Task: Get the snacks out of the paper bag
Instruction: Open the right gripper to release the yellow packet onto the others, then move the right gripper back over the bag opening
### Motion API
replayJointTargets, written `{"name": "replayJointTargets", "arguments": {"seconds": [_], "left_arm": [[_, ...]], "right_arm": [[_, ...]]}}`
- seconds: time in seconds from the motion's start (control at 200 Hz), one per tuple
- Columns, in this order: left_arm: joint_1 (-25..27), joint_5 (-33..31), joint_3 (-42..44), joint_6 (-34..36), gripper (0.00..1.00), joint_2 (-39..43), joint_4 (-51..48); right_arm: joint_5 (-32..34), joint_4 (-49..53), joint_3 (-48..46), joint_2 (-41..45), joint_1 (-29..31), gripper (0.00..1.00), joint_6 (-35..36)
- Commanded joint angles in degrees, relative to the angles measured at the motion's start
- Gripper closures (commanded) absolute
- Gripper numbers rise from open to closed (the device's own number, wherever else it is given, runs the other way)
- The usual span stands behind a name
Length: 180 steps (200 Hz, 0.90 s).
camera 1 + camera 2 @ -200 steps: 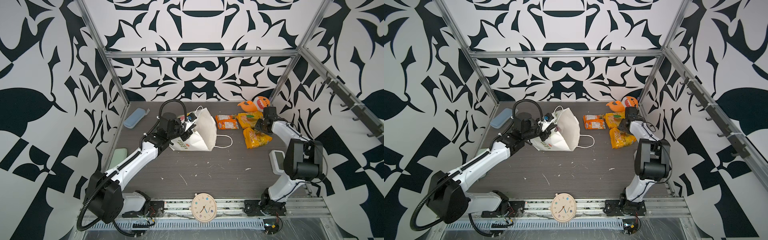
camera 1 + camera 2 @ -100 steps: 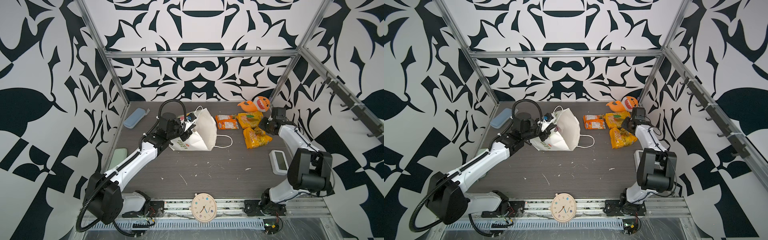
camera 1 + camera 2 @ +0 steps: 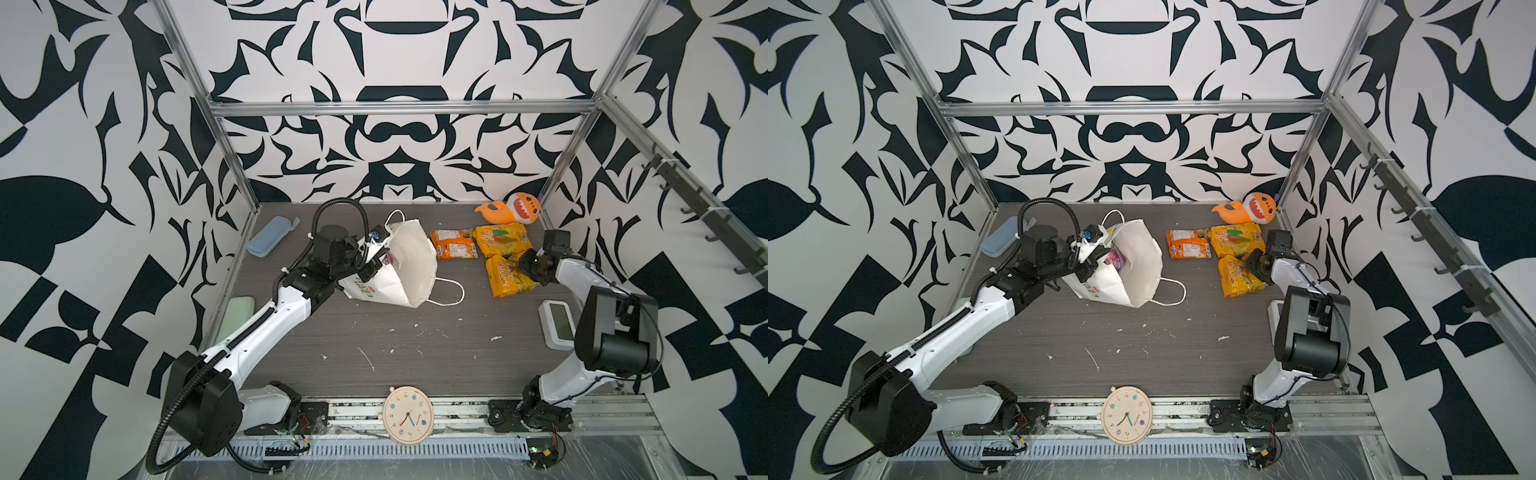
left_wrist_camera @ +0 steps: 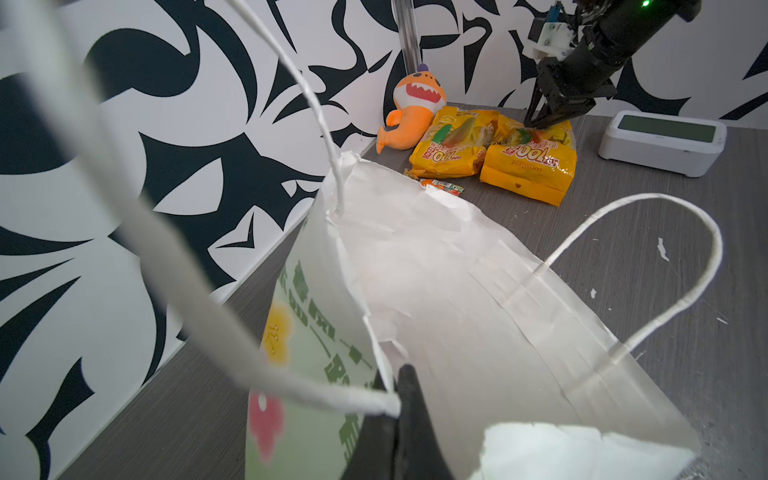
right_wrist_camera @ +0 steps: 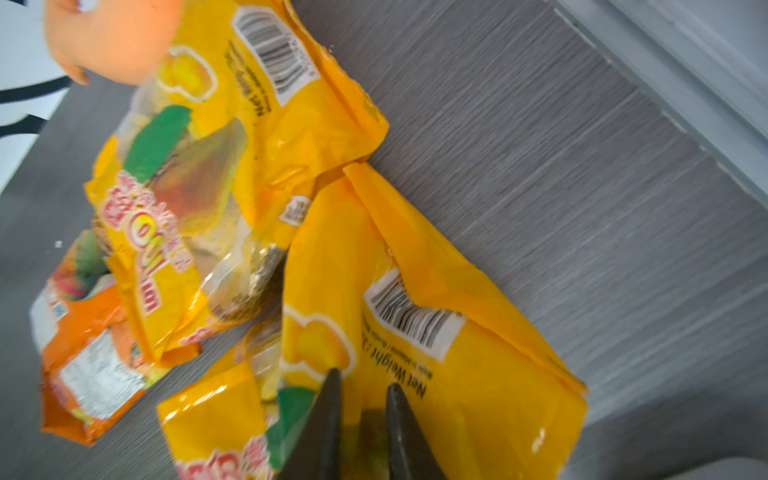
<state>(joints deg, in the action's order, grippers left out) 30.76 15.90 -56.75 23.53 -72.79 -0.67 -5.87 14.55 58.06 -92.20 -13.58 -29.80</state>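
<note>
Left arm holds the bag, three snacks out on the table (image 3: 415, 345).
We see the left gripper (image 4: 401, 376) clamped tight on the rim of the paper bag (image 3: 405, 266), which sits tilted left of centre. A purple packet (image 3: 1116, 258) shows in its mouth. To its right lie the orange packet (image 3: 454, 249), the far yellow packet (image 3: 500, 240) and the near yellow packet (image 3: 505, 279). The right gripper (image 5: 360, 384) has its jaws narrowly apart over the near one, possibly touching.
</note>
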Motion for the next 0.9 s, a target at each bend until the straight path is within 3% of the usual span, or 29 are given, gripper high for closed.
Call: {"name": "replayJointTargets", "arguments": {"seconds": [0.0, 0.455, 0.655, 0.805, 0.895], "left_arm": [[0.0, 1.04, -1.16, 0.03, 1.0, 1.61, 1.52], [0.0, 0.86, -0.74, 0.64, 1.0, 2.68, 0.27], [0.0, 2.67, -0.97, 0.55, 1.0, 2.67, -0.3], [0.0, 5.3, -2.12, 1.78, 1.0, 1.57, -2.08], [0.0, 6.4, -2.89, 2.73, 1.0, 1.09, -3.11]], "right_arm": [[-0.67, -0.97, -0.9, 5.59, -0.04, 0.75, -1.08], [0.11, -4.15, -5.23, 2.89, -0.39, 0.76, -2.18], [0.04, 0.41, -2.26, 10.67, 0.04, 0.79, 0.76], [-12.23, -3.89, -2.05, 20.05, 1.62, 0.78, 3.68], [-19.14, -6.72, -0.83, 23.83, 6.7, 0.77, 6.12]]}}
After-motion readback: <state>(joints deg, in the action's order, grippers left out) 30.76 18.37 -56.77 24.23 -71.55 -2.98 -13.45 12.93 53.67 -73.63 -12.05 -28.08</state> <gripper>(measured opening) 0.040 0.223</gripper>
